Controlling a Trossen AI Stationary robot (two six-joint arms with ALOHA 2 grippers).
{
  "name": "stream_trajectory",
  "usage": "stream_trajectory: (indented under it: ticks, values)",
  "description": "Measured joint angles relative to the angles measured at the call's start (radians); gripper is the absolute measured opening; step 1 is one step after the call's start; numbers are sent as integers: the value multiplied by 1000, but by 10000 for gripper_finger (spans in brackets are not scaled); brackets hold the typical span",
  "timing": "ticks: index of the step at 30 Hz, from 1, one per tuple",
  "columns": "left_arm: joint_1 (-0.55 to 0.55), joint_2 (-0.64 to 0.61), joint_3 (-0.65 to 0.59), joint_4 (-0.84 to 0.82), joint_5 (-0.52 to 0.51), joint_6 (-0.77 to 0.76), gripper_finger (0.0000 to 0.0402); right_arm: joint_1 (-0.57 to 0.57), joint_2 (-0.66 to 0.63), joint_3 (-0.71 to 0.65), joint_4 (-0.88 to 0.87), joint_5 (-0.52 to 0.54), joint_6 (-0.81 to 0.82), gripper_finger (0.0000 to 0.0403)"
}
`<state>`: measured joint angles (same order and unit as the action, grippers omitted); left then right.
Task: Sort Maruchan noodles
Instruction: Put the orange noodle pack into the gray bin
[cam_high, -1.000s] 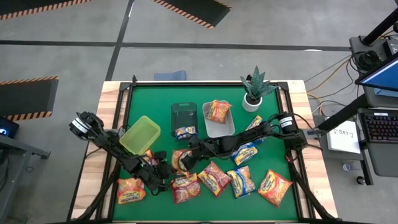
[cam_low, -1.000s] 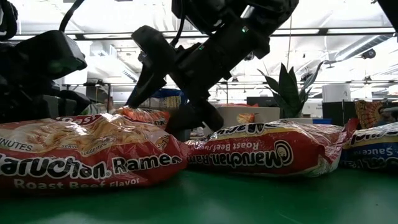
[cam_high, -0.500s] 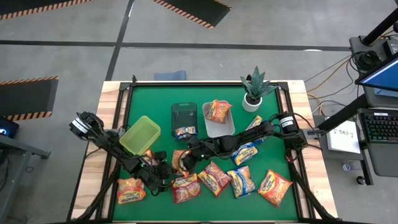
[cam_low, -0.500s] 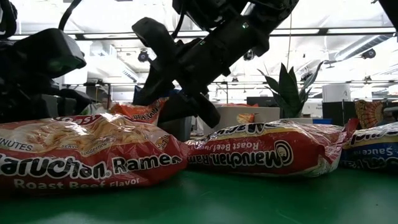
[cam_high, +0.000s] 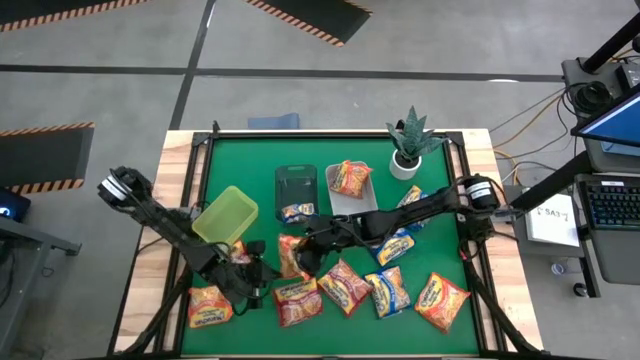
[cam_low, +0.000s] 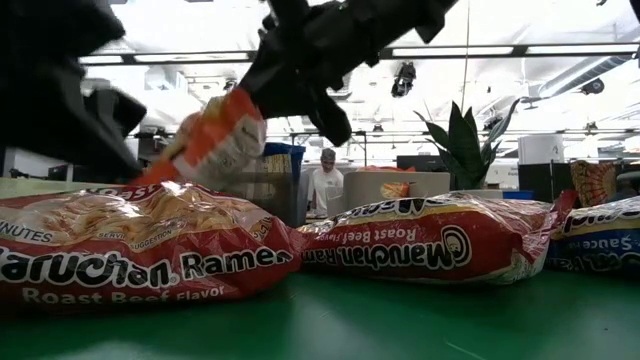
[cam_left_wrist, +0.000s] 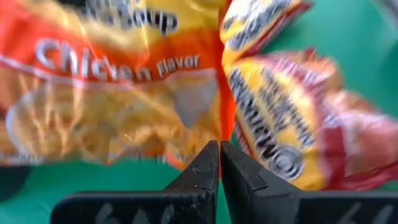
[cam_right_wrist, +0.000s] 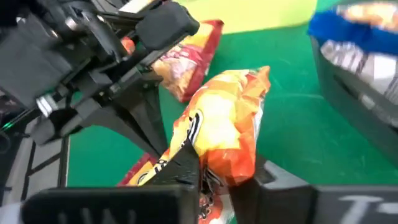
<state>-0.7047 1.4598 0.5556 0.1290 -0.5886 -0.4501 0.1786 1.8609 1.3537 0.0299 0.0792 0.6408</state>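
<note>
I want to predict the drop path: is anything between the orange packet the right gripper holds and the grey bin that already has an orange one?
Nothing visible. The right gripper holds the orange packet lifted; open green mat lies toward the grey bin, the dark bin beside the path.

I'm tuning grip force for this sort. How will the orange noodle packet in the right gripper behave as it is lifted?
The orange packet, pinched by the right gripper at one end, hangs tilted over the table in the low view, so it will probably swing. Its crinkly wrapper looks slick and could slip. It seems to keep its flat shape, so the noodle block inside is likely stiff but breakable.
</note>
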Motion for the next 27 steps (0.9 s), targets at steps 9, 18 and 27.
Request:
stream_trajectory:
  ticks: [9, 18, 27]
  values:
    - [-26, -213, 1, 29, -4, 112, 0, 25, -125, -1, -99, -1, -110, 16]
    - [-27, -291, 1, 242, -8, 402, 0, 29, -344, -91, -132, 54, -351, 14]
    - [-4, -300, 1, 458, -8, 659, 0, -1, -574, -372, -41, 219, -633, 14]
